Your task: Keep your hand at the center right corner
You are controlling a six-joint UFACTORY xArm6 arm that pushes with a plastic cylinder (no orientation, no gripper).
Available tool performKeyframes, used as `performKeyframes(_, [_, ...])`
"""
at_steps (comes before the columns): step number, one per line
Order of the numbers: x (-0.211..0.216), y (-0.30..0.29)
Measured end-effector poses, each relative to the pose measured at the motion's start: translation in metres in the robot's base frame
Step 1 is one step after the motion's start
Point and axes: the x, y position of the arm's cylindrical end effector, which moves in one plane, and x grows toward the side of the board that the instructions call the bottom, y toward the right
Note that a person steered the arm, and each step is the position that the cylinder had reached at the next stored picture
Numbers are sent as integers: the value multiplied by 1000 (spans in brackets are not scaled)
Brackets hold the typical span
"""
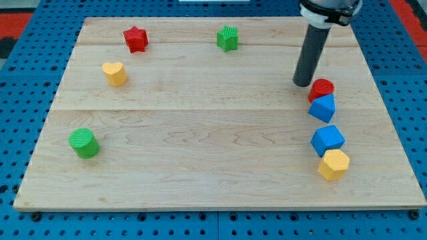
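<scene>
Blue pegboard surrounds the pale wooden bench [200, 133], with my tip [303, 84] planted near its right edge at mid height.

My tool is a plain dark rod with nothing to open or close, and it holds nothing; its tip sits just to the view's left of the red cylinder [322, 88], close but whether touching I cannot tell. Below that cylinder, touching it, is a blue block [323, 108]; further below the tip lie a blue cube [327, 139] and a yellow hexagonal block [333, 164], touching each other. Well apart to the tip's left are the green star [227, 38], red star [135, 39], yellow heart [115, 73] and green cylinder [84, 143].
</scene>
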Motion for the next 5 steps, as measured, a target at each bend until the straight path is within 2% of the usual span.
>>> performKeyframes(1, [17,-34])
performKeyframes(2, [29,-28])
performKeyframes(3, [-50,-2])
performKeyframes(4, [-72,107])
performKeyframes(5, [14,162])
